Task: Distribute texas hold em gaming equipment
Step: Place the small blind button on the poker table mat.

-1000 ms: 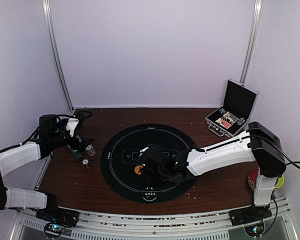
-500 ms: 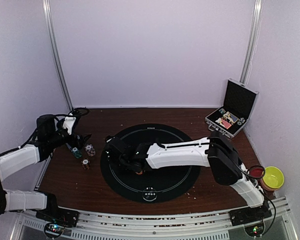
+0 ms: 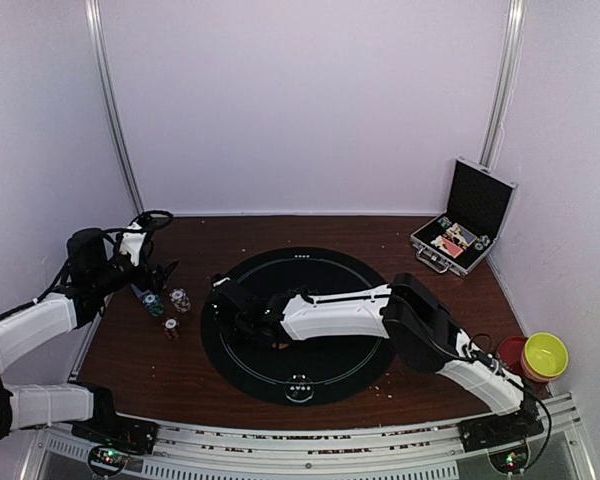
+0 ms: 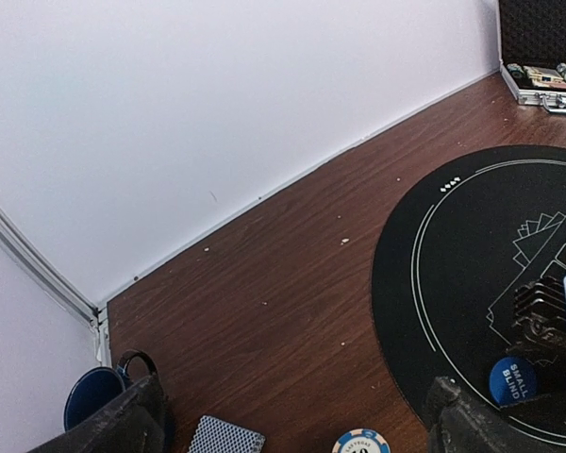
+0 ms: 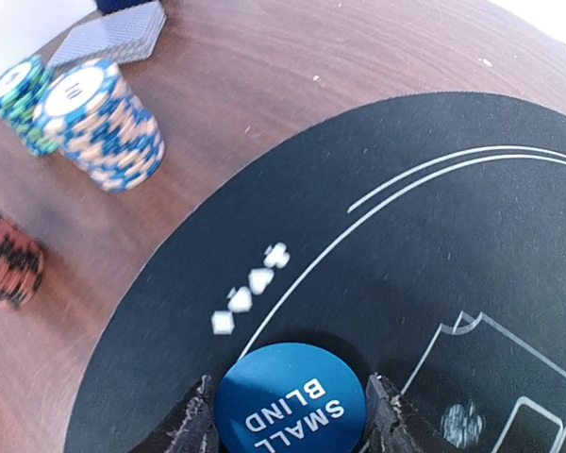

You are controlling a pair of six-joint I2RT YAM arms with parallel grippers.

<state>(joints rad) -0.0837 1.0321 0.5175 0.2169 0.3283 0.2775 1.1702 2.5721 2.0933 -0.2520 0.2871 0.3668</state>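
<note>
The right hand (image 5: 291, 420) grips the blue disc (image 5: 291, 394) by its edges at the left side of the black mat (image 5: 509, 236), so it should lay it flat, then let go gently.

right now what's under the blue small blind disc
The black round mat, near its edge. The blue small blind disc is gripped by the right pincer; the patch directly beneath it is hidden.
</note>
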